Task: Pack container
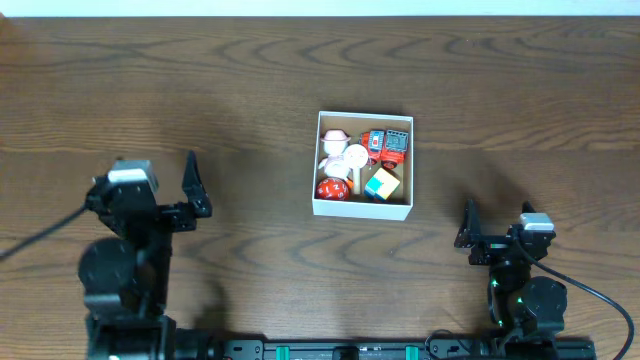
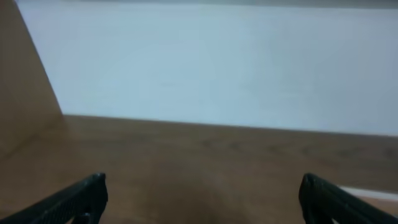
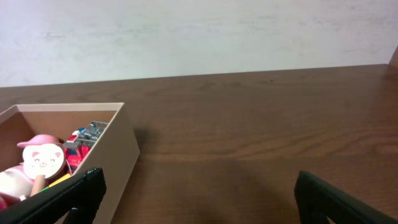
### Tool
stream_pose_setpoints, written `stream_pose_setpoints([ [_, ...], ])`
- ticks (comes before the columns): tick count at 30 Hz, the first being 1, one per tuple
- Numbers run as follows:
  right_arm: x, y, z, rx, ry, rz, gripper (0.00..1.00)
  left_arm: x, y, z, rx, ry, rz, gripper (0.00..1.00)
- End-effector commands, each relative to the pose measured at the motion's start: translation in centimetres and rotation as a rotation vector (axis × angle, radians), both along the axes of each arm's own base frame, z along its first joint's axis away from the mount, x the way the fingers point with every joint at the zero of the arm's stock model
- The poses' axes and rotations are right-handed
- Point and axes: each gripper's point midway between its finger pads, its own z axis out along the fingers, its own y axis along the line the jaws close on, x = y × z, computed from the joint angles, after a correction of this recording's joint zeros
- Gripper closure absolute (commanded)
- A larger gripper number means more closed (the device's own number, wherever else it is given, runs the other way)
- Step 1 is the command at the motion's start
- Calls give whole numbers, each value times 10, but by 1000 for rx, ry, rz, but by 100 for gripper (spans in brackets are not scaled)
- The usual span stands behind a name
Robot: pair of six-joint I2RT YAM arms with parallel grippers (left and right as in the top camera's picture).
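The container (image 1: 361, 209) stands near the middle of the wooden worktop (image 1: 200, 80) and holds small toys: a pig-face toy (image 1: 355, 158) toward 9 o'clock, a red round toy (image 1: 331, 189) at 7 o'clock, a multicoloured cube (image 1: 381, 184) at 5 o'clock and a red-and-grey toy (image 1: 388, 145) at 1 o'clock. Seen from the container, the left gripper (image 2: 202, 186) is at about 8 o'clock and the right gripper (image 3: 199, 186) at about 4 o'clock, both well apart from it. Each gripper has its fingers spread wide, with nothing between them.
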Motion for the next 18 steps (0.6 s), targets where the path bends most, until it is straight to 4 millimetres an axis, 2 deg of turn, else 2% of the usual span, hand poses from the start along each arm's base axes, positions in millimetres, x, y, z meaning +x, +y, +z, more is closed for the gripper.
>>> stream_pose_setpoints([
  [1,0,3,-3,-9,2,13,1,-3,9,-15,13,-56,37,2],
  [12,0,3,-3,-9,2,13,1,-9,11,-52,18,-202,46,2],
  [18,0,3,-3,-9,2,13,1,-17,11,-58,20,-241,46,2],
])
